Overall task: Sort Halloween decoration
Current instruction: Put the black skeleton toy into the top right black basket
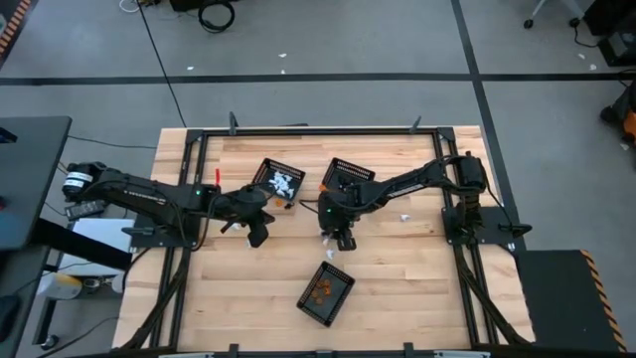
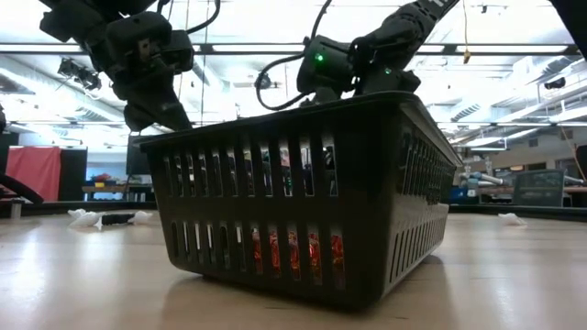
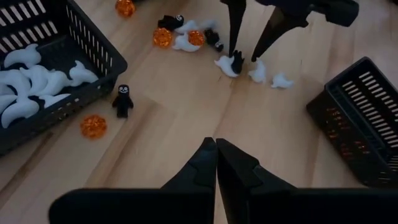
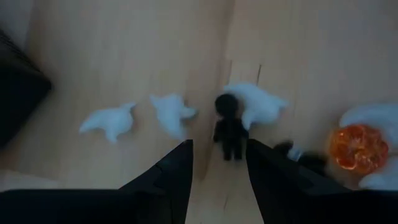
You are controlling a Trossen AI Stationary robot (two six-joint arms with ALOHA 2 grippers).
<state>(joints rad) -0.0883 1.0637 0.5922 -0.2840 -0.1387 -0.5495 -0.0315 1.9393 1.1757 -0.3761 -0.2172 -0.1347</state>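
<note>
You are looking down on a pale wooden worktop (image 1: pixel 248 298) with a black frame around it. Two dark arms reach in toward the middle, one from each side.

Three black mesh baskets stand on the worktop. One basket (image 1: pixel 279 181) sits just beyond your left hand and holds white ghost shapes. A second basket (image 1: pixel 350 176) sits close beside it, partly under your right arm. The third basket (image 1: pixel 326 293) sits well apart on the near side, turned at an angle, and holds orange pieces.

Your left hand (image 1: pixel 257 235) hovers over bare wood near the ghost basket, its fingers pressed together and holding nothing. Your right hand (image 1: pixel 343 239) points down at the scattered trinkets, its fingers spread apart and empty.

Between those fingers lies a tiny black figure (image 4: pixel 229 127) flat on the wood, its long axis running straight in line with the gap, head pointing away from the wrist. A white ghost (image 4: pixel 256 103) touches it on one side. Two more white ghosts (image 4: pixel 140 118) lie just beside it on the other.

From the left wrist you can count a second black figure (image 3: pixel 122 100) lying alone near the ghost basket. At least four orange balls (image 3: pixel 93 126) show, three up by a small mixed cluster.
</note>
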